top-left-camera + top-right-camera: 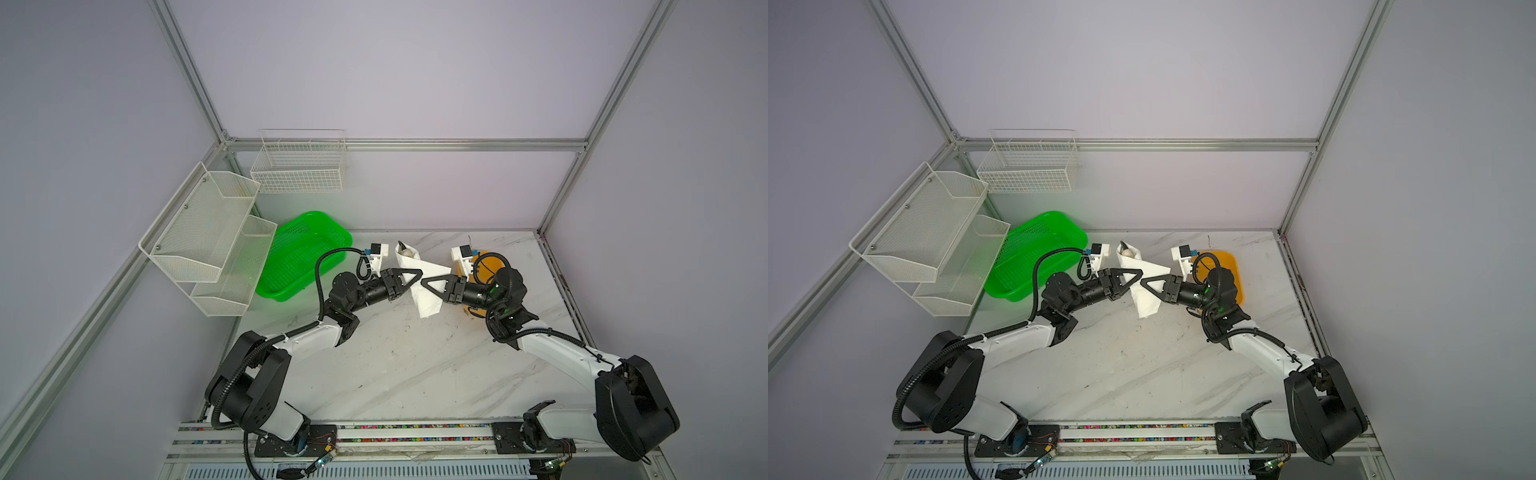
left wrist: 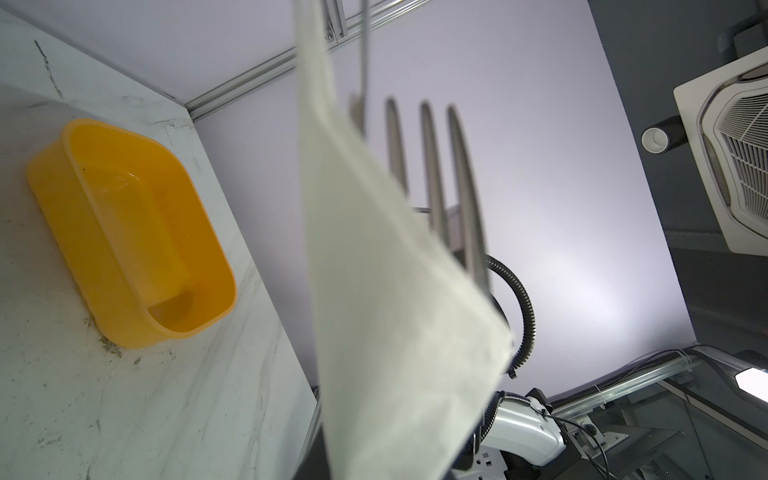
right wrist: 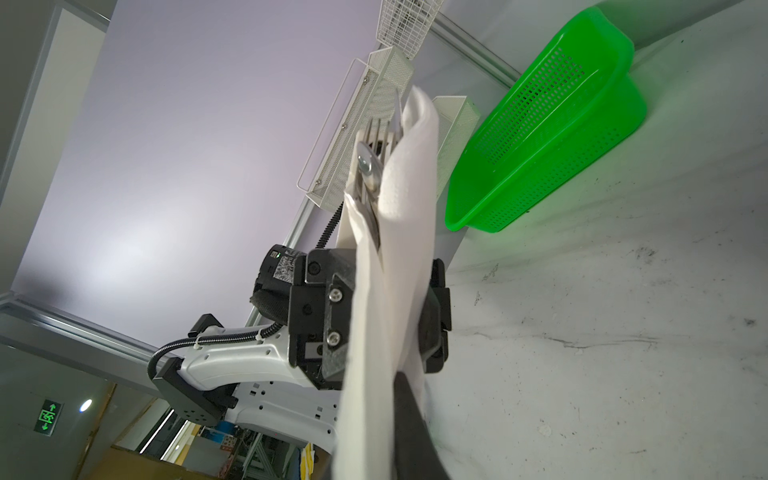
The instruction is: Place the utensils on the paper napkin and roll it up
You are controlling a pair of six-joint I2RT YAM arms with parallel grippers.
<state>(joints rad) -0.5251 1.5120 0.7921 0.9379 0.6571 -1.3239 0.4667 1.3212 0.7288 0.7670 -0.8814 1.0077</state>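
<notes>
White marble table [image 1: 415,374] holds your green basket [image 1: 303,257] on the left and your yellow tub [image 2: 124,232] on the right. Between them the paper napkin [image 1: 426,299] is held up over the table, rolled around the utensils [image 1: 404,250]. Your left jaws are clamped on the roll. Your right jaws touch its other side; gripping or not, you cannot tell. A fork [image 2: 432,166] and a spoon [image 3: 368,166] poke out the far end.
</notes>
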